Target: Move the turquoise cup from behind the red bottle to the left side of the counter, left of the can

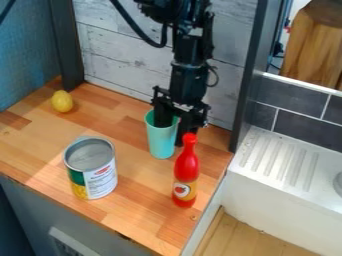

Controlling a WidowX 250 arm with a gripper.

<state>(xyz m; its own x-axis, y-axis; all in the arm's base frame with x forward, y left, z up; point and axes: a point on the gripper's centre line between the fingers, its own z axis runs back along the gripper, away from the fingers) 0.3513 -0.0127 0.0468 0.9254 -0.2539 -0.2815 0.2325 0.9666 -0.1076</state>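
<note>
The red bottle [186,172] is nearest to the camera; it stands upright near the right edge of the wooden counter [137,220]. To its left in the view, the large tin can [100,177] also stands upright, with its round top facing up toward the camera.

Behind the bottle and a little to its left is the turquoise cup [161,141], which is the thing nearest to the black gripper [172,134]. The gripper hangs down from the top of the view, and the cup lies off to the left, under its left finger only. The most important relation is this one: the two fingers are apart, one going down inside the mouth of the cup, the other outside it, along the right side in the view. So the right part of the cup's wall is between them. The long axis of the cup is upright, and the fingers point down almost along this same axis. Whether the outer finger already touches the wall, I cannot say surely, because the gap is narrow and dark there.

The yellow lemon [62,101] lies well apart, at the far left of the counter, and the white sink [280,162] is at the right.
</note>
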